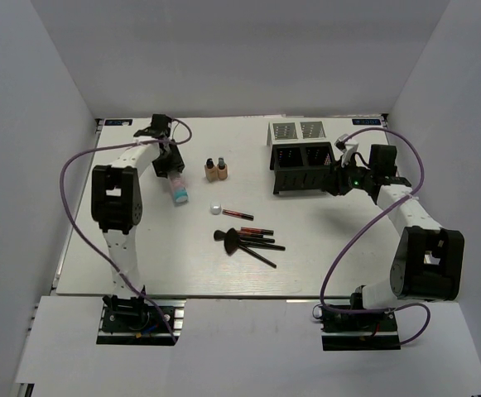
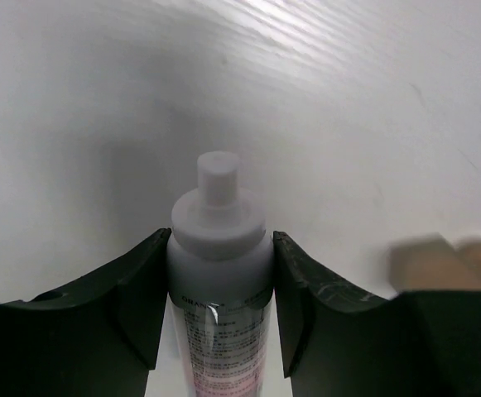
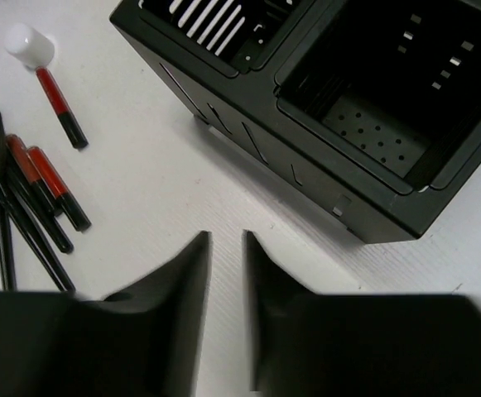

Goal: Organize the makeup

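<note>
the left pincer [image 2: 219, 248] pinches the clear white-capped bottle [image 2: 218, 223], both fingers [image 2: 137, 289] pressed to its sides just under the cap; the bottle's lower end is cut off. the tan bottles [image 1: 216, 169] just to its right show only as a soft blur in the wrist view. the right pincer [image 3: 225, 248] stands narrowly spread over bare counter [image 3: 141, 165], holding nothing. ahead and right of it sits the black mesh box [image 3: 248, 124], its far side cut off. to its left lie red pencils [image 3: 48, 178], brushes [image 3: 12, 219] partly hidden behind its finger, and a white jar [image 3: 29, 43].
</note>
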